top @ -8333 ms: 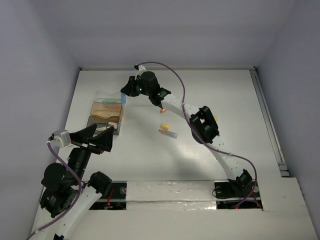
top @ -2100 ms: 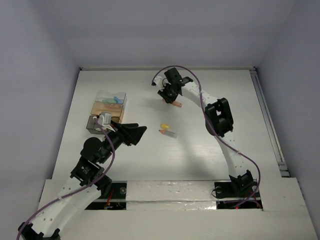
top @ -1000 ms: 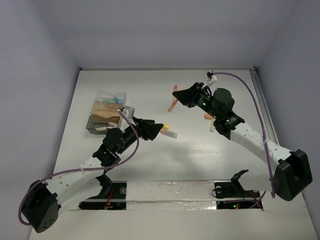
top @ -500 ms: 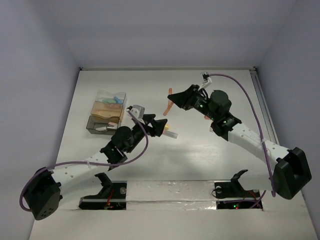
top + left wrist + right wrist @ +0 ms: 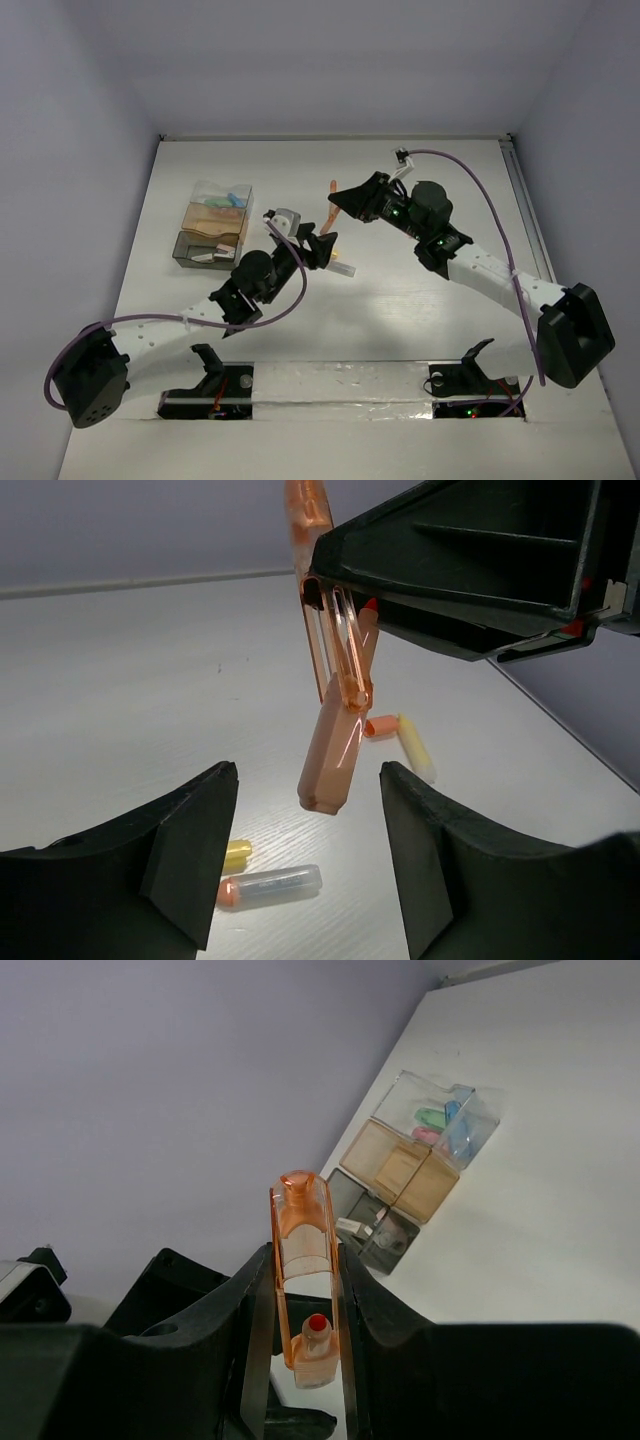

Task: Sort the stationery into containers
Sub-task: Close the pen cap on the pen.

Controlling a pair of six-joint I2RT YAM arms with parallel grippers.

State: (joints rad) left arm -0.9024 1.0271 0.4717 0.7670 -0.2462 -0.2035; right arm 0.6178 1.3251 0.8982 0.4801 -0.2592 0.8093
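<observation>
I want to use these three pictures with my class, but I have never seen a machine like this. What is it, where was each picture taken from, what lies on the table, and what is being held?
These are two robot arms bolted to the near edge of a white table. The wide picture looks down from a fixed camera above and behind them. The other two pictures come from a small camera on each wrist, so each one shows that arm's own black fingers.

The right end effector is shut on a see-through orange piece, which it holds up in the air. The left end effector is open close by and holds nothing.

On the table lie a clear piece with an orange cap, a yellow piece and a compartment box. The box has coloured pieces inside.
</observation>
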